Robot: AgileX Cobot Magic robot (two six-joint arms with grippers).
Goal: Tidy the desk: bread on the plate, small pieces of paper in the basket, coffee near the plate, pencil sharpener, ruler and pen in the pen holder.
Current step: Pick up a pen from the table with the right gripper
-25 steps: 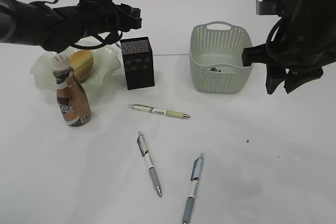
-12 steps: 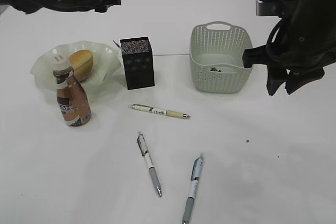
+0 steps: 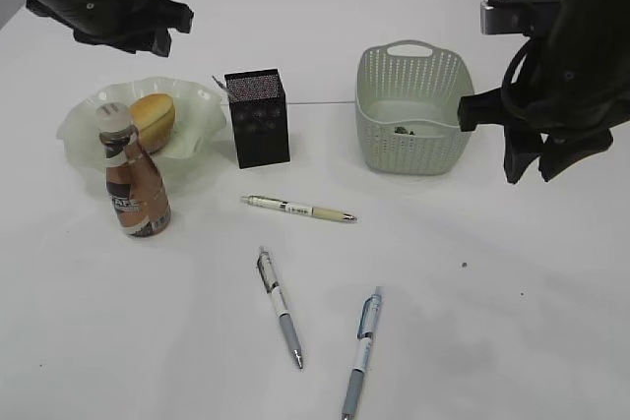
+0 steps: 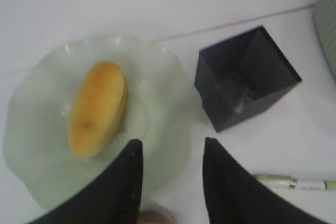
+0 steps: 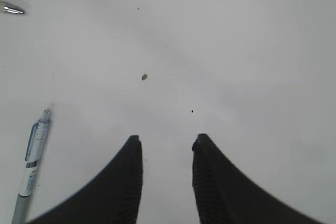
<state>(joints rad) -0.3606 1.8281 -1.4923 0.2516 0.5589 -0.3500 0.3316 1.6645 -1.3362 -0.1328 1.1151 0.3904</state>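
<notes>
We are looking down on the white desk (image 3: 512, 341), where the bread (image 3: 154, 121) is lying in the green glass plate (image 3: 79, 130) at the left. The coffee (image 3: 132, 182) is standing upright just in front of the plate, close against its near rim. The black pen holder (image 3: 257, 117) is standing just right of the plate, and a thin pale strip is poking out of its left corner, possibly the ruler, though it is too small for us to be sure. The basket (image 3: 411, 122) is sitting well to the right, with a few small dark bits lying in its bottom.

Three pens are lying loose on the desk: a cream pen (image 3: 298, 209) in front of the pen holder, a grey pen (image 3: 280, 307) nearer the front edge, and a blue pen (image 3: 361, 351) beside it.

We are seeing the left gripper (image 4: 170, 156) hovering high above the plate with its jaws parted and nothing between them. The right gripper (image 5: 166, 148) is hanging over bare desk right of the basket, jaws likewise apart and holding nothing.
</notes>
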